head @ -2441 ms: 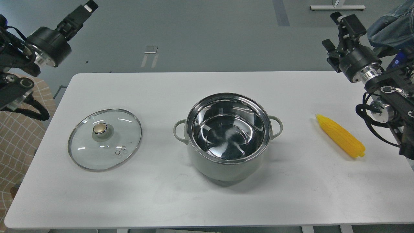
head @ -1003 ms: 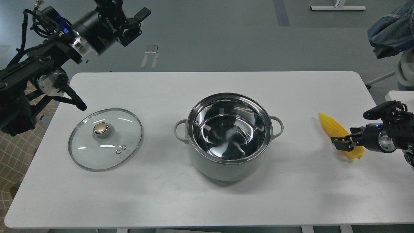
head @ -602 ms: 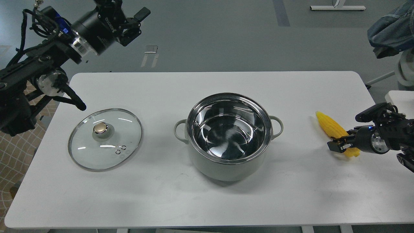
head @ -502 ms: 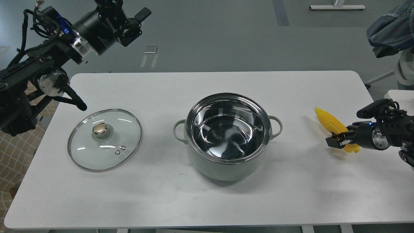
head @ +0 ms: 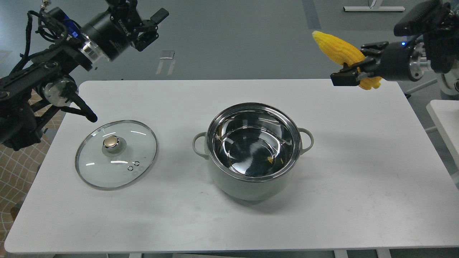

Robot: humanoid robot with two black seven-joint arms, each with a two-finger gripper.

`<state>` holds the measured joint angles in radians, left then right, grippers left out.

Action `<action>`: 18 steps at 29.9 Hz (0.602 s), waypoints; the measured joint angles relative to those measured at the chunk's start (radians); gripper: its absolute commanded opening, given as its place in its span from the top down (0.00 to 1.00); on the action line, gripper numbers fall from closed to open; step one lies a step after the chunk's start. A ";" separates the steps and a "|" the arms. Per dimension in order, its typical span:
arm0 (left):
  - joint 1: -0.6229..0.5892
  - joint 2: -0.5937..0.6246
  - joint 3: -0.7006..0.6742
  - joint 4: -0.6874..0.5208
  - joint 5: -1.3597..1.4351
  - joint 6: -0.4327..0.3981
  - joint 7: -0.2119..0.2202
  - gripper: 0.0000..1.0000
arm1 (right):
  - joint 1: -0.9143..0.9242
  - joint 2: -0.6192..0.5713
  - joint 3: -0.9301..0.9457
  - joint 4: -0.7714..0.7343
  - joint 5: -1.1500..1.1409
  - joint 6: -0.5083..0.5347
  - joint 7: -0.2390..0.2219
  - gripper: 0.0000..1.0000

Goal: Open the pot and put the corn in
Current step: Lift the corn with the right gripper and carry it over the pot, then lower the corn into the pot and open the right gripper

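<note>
The pale grey-green pot (head: 251,186) stands open at the table's middle, its shiny steel inside empty but for a small yellow reflection. The yellow corn (head: 335,48) is held in the air above the table's far right edge, tapered end pointing up-left. My right gripper (head: 353,66) is shut on the corn's thick half. My left gripper (head: 148,23) is open and empty, raised beyond the table's far left corner, well above the lid.
The flat glass lid (head: 116,154) with a gold knob lies on the white table (head: 358,186) to the left of the pot.
My right gripper has closed on the corn and lifted it from the table's right side up to high above the far right edge. The left arm has also moved.
</note>
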<state>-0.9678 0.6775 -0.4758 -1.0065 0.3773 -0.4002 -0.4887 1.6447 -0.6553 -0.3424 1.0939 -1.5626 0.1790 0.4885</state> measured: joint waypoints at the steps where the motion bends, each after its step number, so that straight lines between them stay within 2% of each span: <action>1: 0.000 0.000 -0.001 0.000 0.000 0.000 0.000 0.06 | 0.014 0.019 -0.004 0.011 0.001 0.009 0.000 1.00; 11: -0.002 -0.004 -0.002 0.000 0.000 0.001 0.000 0.06 | 0.039 0.299 -0.131 0.046 0.022 0.040 0.000 1.00; 17: -0.002 -0.019 -0.002 0.000 0.000 0.005 0.000 0.06 | 0.005 0.402 -0.204 0.010 0.129 0.040 0.000 1.00; 18: -0.002 -0.020 -0.002 0.000 0.000 0.005 0.000 0.06 | -0.002 0.411 -0.208 0.003 0.134 0.040 0.000 0.96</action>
<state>-0.9696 0.6573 -0.4774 -1.0063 0.3769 -0.3956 -0.4887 1.6430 -0.2443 -0.5509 1.0966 -1.4289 0.2194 0.4888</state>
